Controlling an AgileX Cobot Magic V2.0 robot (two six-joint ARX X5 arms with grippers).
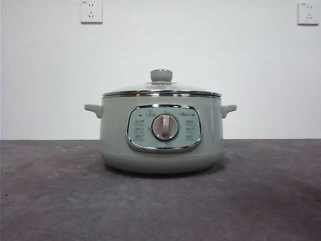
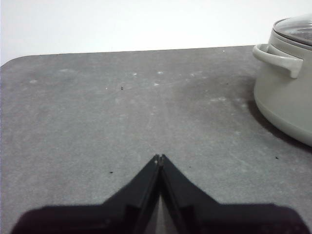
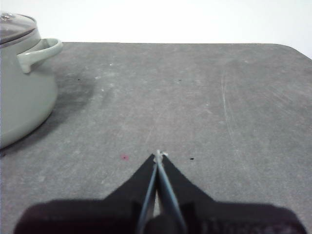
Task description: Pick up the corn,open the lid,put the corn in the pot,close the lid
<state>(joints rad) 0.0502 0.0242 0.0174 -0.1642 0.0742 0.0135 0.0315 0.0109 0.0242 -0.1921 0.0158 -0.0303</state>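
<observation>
The sage-green pot [image 1: 160,133] stands in the middle of the grey table, its control panel and silver dial facing the front view. The glass lid [image 1: 161,90] with its green knob sits shut on the pot. The pot also shows in the left wrist view [image 2: 285,97] and in the right wrist view [image 3: 22,92]. The corn is out of view in every frame. My left gripper [image 2: 159,157] is shut and empty over bare table, well apart from the pot. My right gripper [image 3: 159,154] is shut and empty on the pot's other side. Neither arm shows in the front view.
The grey table [image 1: 261,201] runs to a white wall with two sockets high up [image 1: 91,11]. The table's far edge and a rounded corner show in both wrist views.
</observation>
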